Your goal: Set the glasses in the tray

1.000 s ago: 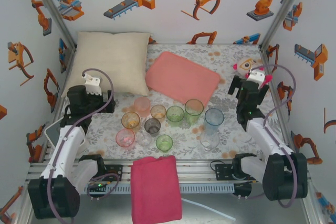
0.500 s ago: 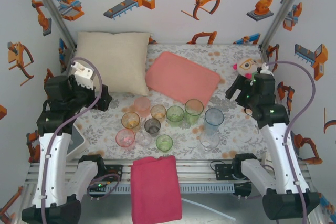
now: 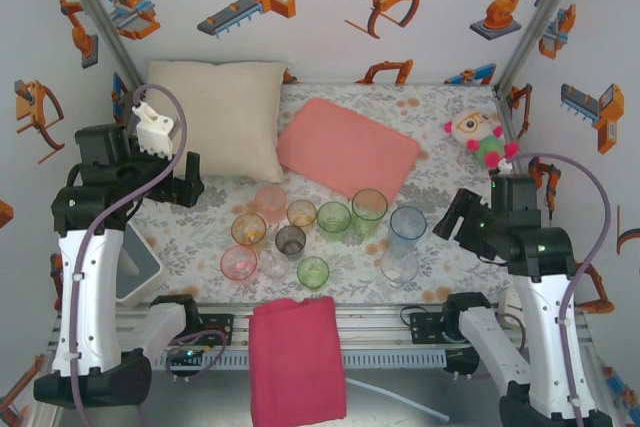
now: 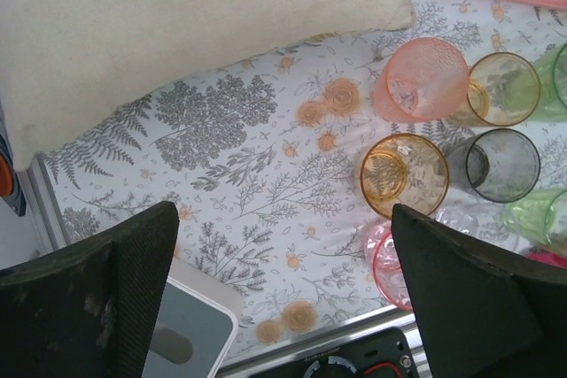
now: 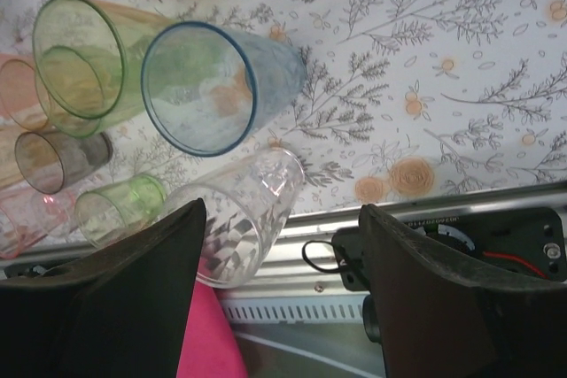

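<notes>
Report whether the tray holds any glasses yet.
Empty. The tray lies bare; the glasses all stand on the table before it.

End effector (image 5: 282,245), fingers spread, hangs over the floral worktop (image 5: 461,68). A blue glass (image 5: 199,86) stands at ten o'clock from centre, a tall green glass (image 5: 80,55) at its nine. A clear glass (image 5: 252,210) stands at seven, partly behind one finger.
</notes>
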Controlling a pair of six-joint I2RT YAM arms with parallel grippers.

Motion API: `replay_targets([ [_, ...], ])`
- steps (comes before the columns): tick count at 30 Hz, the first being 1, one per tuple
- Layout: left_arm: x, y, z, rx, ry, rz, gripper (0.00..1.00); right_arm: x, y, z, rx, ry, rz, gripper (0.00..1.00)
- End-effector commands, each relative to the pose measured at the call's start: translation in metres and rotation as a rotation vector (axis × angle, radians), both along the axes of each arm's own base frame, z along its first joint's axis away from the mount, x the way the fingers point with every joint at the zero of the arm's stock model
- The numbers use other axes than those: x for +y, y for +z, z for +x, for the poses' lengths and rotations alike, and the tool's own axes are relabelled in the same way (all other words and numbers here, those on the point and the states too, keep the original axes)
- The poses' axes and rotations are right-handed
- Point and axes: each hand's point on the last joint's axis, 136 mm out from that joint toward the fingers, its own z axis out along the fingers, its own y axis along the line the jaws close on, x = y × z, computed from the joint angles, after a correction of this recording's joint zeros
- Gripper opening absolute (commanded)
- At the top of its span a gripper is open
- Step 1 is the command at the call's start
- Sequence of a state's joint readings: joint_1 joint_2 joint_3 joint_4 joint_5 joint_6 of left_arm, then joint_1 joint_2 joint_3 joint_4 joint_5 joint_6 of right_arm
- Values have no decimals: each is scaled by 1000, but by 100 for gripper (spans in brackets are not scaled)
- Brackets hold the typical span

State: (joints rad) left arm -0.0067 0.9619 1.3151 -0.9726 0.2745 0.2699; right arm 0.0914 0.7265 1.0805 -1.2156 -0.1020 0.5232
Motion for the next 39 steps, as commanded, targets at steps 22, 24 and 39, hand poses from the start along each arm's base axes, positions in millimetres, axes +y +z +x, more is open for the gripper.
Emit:
replay_targets([
  [22,-13,11,32,14,-12,-105,97,40,-49,57,133,182,-240,56],
  [24,-12,9,34,15,-7,-101,97,42,-52,60,124,180,-235,54],
  [39,-13,-9,35,57,-4,-107,97,41,-77,72,154,162,-278,42],
])
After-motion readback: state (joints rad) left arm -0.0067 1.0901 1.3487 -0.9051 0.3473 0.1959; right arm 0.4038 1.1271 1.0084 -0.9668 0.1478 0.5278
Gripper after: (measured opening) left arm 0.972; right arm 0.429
